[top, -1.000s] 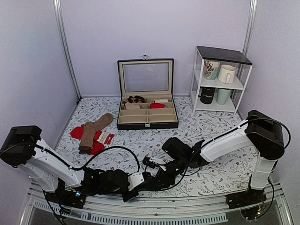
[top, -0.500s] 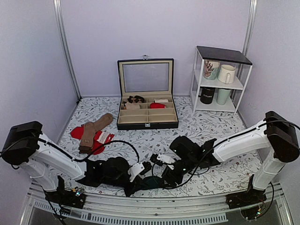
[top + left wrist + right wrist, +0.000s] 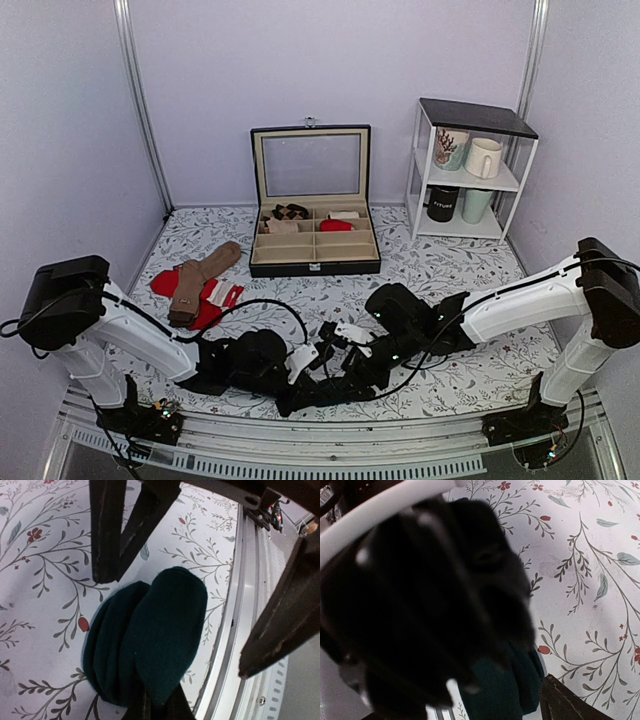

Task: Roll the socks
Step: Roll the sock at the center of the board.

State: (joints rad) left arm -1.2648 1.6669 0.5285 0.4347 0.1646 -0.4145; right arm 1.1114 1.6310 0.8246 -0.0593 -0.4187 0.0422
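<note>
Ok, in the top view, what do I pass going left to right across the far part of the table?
tan socks → black box → white shelf

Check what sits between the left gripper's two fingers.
The teal sock bundle, lying on the floral cloth, sits in the gap of the nearly shut left gripper; the left wrist view shows it.
</note>
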